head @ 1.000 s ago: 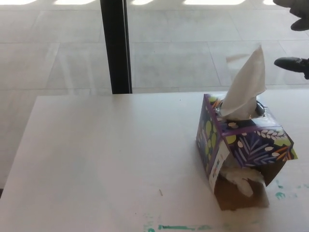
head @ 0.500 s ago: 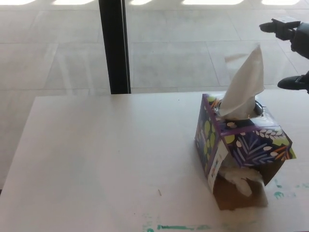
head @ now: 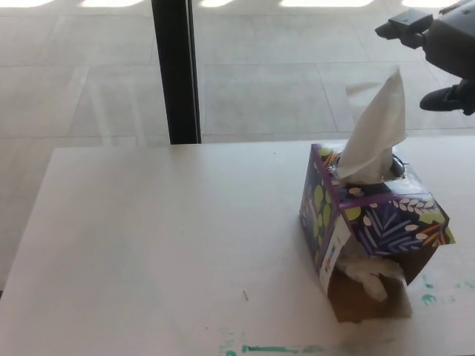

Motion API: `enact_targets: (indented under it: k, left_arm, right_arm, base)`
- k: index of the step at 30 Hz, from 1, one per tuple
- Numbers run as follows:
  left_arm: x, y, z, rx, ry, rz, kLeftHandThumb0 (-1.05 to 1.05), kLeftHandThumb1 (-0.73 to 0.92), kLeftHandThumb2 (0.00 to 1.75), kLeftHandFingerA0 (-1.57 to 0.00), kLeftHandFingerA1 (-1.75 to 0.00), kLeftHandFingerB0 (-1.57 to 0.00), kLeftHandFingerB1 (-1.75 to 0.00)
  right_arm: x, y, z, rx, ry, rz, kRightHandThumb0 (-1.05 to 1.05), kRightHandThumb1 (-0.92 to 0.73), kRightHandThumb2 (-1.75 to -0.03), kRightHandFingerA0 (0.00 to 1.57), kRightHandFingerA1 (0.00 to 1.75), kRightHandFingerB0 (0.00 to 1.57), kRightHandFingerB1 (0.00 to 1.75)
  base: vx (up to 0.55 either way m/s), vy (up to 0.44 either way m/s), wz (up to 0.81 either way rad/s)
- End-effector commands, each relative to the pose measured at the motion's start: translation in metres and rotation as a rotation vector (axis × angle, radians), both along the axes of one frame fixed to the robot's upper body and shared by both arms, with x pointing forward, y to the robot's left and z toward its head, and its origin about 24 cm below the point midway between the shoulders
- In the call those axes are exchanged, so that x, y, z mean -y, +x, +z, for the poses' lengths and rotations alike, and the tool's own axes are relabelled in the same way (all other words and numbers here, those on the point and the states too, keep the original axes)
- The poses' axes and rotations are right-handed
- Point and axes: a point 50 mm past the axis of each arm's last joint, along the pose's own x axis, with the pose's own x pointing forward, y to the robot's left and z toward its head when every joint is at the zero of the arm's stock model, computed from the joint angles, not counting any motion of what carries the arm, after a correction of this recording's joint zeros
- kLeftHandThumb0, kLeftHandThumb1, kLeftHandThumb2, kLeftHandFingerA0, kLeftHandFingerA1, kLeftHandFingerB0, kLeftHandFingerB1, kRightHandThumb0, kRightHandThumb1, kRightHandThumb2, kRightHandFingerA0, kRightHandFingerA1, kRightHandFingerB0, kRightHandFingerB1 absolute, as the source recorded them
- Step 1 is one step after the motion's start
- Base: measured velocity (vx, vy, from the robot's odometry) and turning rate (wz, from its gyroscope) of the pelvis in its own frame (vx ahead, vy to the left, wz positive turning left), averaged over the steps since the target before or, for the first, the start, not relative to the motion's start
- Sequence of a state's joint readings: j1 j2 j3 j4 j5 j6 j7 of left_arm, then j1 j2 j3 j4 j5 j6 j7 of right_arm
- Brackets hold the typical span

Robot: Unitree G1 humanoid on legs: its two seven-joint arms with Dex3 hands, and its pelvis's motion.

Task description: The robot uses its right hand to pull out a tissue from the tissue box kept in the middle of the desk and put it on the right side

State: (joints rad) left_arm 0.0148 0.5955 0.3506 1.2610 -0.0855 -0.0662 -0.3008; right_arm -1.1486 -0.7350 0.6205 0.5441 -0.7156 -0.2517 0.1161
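Note:
A purple leaf-patterned tissue box [head: 378,222] stands on the white desk [head: 163,252], right of the middle. Its front side is torn open and crumpled tissue shows in the gap. A white tissue [head: 375,130] sticks up tall out of the top slot. My right hand [head: 438,52] hangs at the upper right edge, above and to the right of the tissue tip, apart from it. Its fingers are spread and hold nothing. My left hand does not show.
A black vertical post [head: 175,70] stands behind the desk's far edge, left of centre. Pale tiled floor lies beyond. Green marks [head: 274,348] stain the desk near its front edge and at the right of the box.
My right hand has come further into the picture from the right edge, moving left toward the tissue tip. The box and tissue have stayed put.

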Motion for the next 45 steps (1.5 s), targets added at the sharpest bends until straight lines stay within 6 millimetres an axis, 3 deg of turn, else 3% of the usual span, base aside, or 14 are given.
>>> enact_targets:
  k: [1, 10, 15, 19, 25, 27, 34, 36, 37, 38, 39, 40, 44, 45]
  left_arm:
    - [-0.007, 0.0, 0.008, 0.025, 0.036, -0.002, -1.05, 0.9, 0.92, -0.79, -1.24, -0.57, -1.07]
    - [-0.008, 0.001, 0.009, 0.046, 0.01, 0.021, -1.05, 0.9, 0.95, -0.77, -1.25, -0.51, -1.06]
    - [-0.007, 0.003, 0.009, 0.033, 0.038, -0.02, -1.05, 0.92, 0.9, -0.77, -1.23, -0.54, -1.06]
    - [-0.007, 0.005, 0.01, 0.028, 0.041, -0.035, -1.05, 0.92, 0.92, -0.75, -1.24, -0.51, -1.07]
    - [-0.008, 0.009, 0.013, 0.038, 0.041, -0.041, -1.05, 0.92, 0.92, -0.74, -1.25, -0.51, -1.07]
    - [-0.008, 0.008, 0.012, 0.037, 0.046, -0.032, -1.05, 0.92, 0.92, -0.76, -1.25, -0.53, -1.06]
    - [-0.008, 0.008, 0.012, 0.05, 0.047, -0.019, -1.05, 0.92, 0.9, -0.74, -1.23, -0.51, -1.05]
    - [-0.008, 0.007, 0.012, 0.048, 0.045, -0.026, -1.05, 0.92, 0.89, -0.76, -1.23, -0.53, -1.05]
    - [-0.008, 0.006, 0.011, 0.043, 0.048, -0.025, -1.05, 0.92, 0.88, -0.75, -1.24, -0.52, -1.06]
    - [-0.008, 0.005, 0.011, 0.043, 0.045, -0.016, -1.05, 0.92, 0.91, -0.76, -1.25, -0.52, -1.06]
    - [-0.008, 0.005, 0.011, 0.044, 0.045, -0.014, -1.05, 0.92, 0.91, -0.76, -1.25, -0.52, -1.06]
    - [-0.009, 0.005, 0.011, 0.049, 0.04, -0.012, -1.05, 0.92, 0.92, -0.73, -1.26, -0.5, -1.07]
    - [-0.009, 0.006, 0.012, 0.045, 0.053, -0.025, -1.05, 0.92, 0.94, -0.76, -1.25, -0.51, -1.08]
    - [-0.009, 0.004, 0.012, 0.046, 0.051, -0.023, -1.05, 0.92, 0.93, -0.73, -1.25, -0.5, -1.07]
  right_arm:
    - [-0.009, -0.002, 0.006, 0.109, -0.103, 0.102, -0.48, -0.68, -0.61, 0.54, 1.2, 0.13, 0.36]
    - [0.004, -0.005, -0.018, 0.059, -0.128, 0.128, -0.46, -0.61, -0.59, 0.62, 1.17, 0.24, 0.32]
    - [0.003, -0.006, -0.034, 0.014, -0.144, 0.157, -0.46, -0.58, -0.58, 0.75, 1.08, 0.3, 0.33]
    - [-0.004, -0.007, -0.04, -0.03, -0.167, 0.153, -0.47, -0.63, -0.59, 0.71, 1.18, 0.27, 0.33]
    - [-0.012, -0.008, -0.044, -0.022, -0.135, 0.207, -0.47, -0.59, -0.59, 0.83, 1.12, 0.33, 0.35]
    - [-0.018, -0.011, -0.044, 0.026, -0.095, 0.298, -0.38, -0.66, -0.59, 0.93, 1.41, 0.51, 0.42]
    - [-0.023, -0.014, -0.047, 0.1, -0.085, 0.376, -0.5, -0.58, -0.66, 0.97, 1.71, 0.83, 0.78]
    - [-0.023, -0.014, -0.049, 0.124, -0.094, 0.386, -0.46, -0.62, -0.59, 1.01, 1.71, 0.88, 0.85]
    - [-0.023, -0.014, -0.05, 0.122, -0.097, 0.381, -0.43, -0.6, -0.58, 1.01, 1.71, 0.9, 0.76]
    - [-0.021, -0.013, -0.049, 0.104, -0.1, 0.357, -0.38, -0.42, -0.89, 1.3, 1.4, 0.86, 0.75]
    - [-0.022, -0.013, -0.048, 0.104, -0.1, 0.357, -0.38, -0.42, -0.89, 1.3, 1.4, 0.86, 0.75]
    - [-0.02, -0.012, -0.048, 0.107, -0.088, 0.363, -0.3, -0.51, -0.73, 1.04, 1.71, 0.92, 0.81]
    - [-0.016, -0.012, -0.047, 0.122, -0.095, 0.361, -0.28, -0.46, -0.82, 1.01, 1.74, 0.91, 0.97]
    - [-0.013, -0.012, -0.047, 0.127, -0.099, 0.353, -0.3, -0.46, -0.9, 0.99, 1.75, 0.87, 1.23]
  base:
    - [0.0, 0.0, 0.0]
    - [0.0, 0.0, 0.0]
    - [0.0, 0.0, 0.0]
    - [0.0, 0.0, 0.0]
    - [0.0, 0.0, 0.0]
    - [0.0, 0.0, 0.0]
    - [0.0, 0.0, 0.0]
    - [0.0, 0.0, 0.0]
    - [0.0, 0.0, 0.0]
    - [0.0, 0.0, 0.0]
    - [0.0, 0.0, 0.0]
    - [0.0, 0.0, 0.0]
    - [0.0, 0.0, 0.0]
    - [0.0, 0.0, 0.0]
